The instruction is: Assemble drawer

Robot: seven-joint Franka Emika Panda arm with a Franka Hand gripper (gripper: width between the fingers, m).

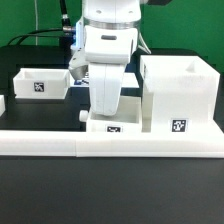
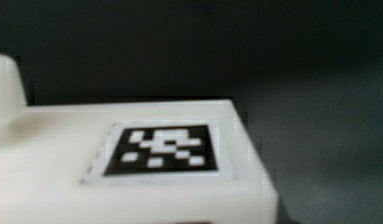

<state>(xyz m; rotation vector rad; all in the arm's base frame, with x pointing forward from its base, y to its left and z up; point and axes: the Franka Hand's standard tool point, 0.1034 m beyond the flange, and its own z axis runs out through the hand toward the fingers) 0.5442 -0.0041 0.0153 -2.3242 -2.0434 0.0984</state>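
In the exterior view my gripper hangs low over a small white tray with a white knob, just behind the border wall. Its fingertips are hidden by the hand and the tray, so I cannot tell whether it is open or shut. The wrist view is blurred and shows that tray's white face and its square tag at the lower left. No fingers show there. A second small tray stands at the exterior view's left. The large boxy casing stands at the right, close to my hand.
The long white L-shaped border wall runs across the front, right before the tray and casing. The arm's body rises over the middle. Black cables lie at the back left. The table is black.
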